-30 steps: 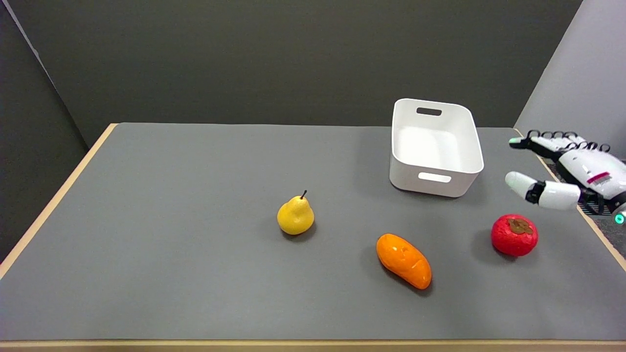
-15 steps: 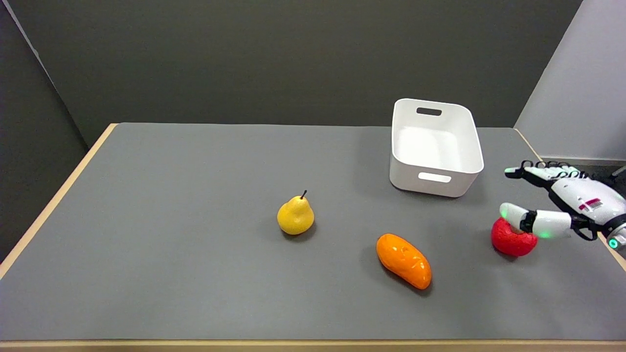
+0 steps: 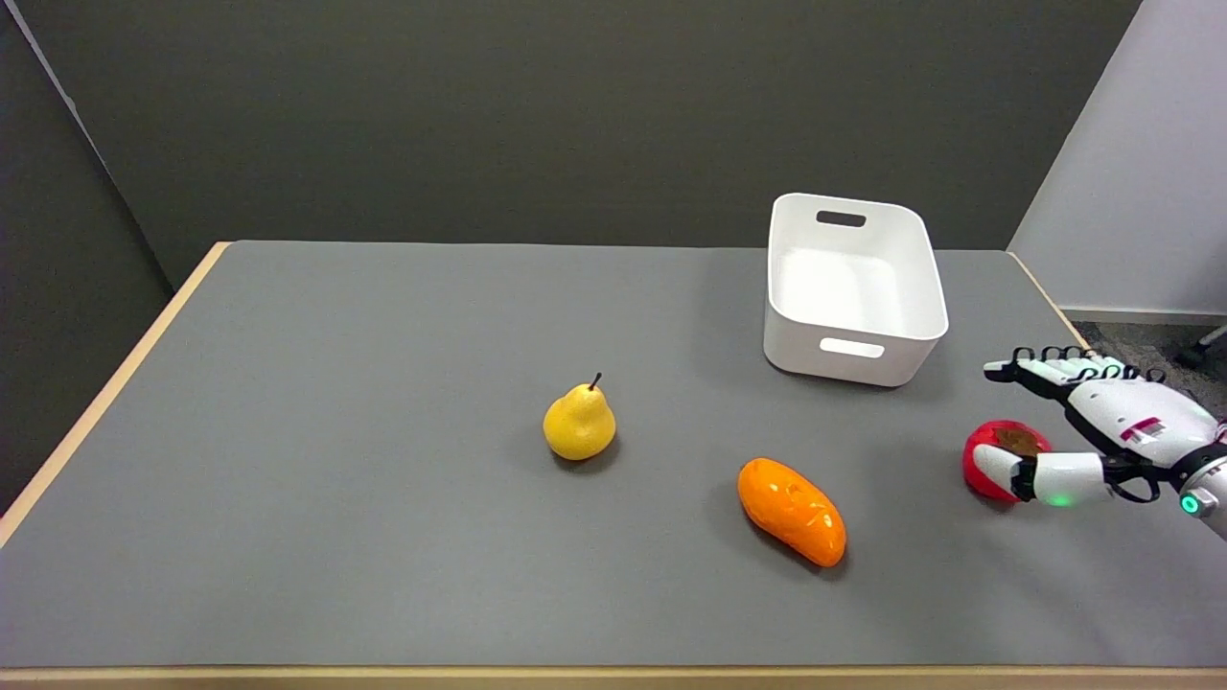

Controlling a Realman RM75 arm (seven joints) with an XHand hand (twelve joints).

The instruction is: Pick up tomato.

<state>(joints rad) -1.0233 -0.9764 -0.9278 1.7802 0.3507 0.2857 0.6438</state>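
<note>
The right hand (image 3: 1102, 431) is spread wide around the red tomato (image 3: 997, 450) near the table's right edge, thumb in front of it, fingers (image 3: 1030, 369) beyond it, gripping nothing; contact is unclear, and its red label is unreadable. Farther out sit one orange fruit (image 3: 792, 511), one yellow pear (image 3: 579, 423) and one white bin (image 3: 853, 287).

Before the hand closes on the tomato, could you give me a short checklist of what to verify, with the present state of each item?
1. Tomato on the table, not lifted: ok.
2. Right hand at the tomato, fingers apart: ok.
3. Thumb in front of the tomato, fingers beyond it: ok.
4. Thumb touching the tomato: cannot tell.
5. Bin and orange fruit apart from the hand: ok.
6. Tomato gripped: not ok, nothing is held.
</note>
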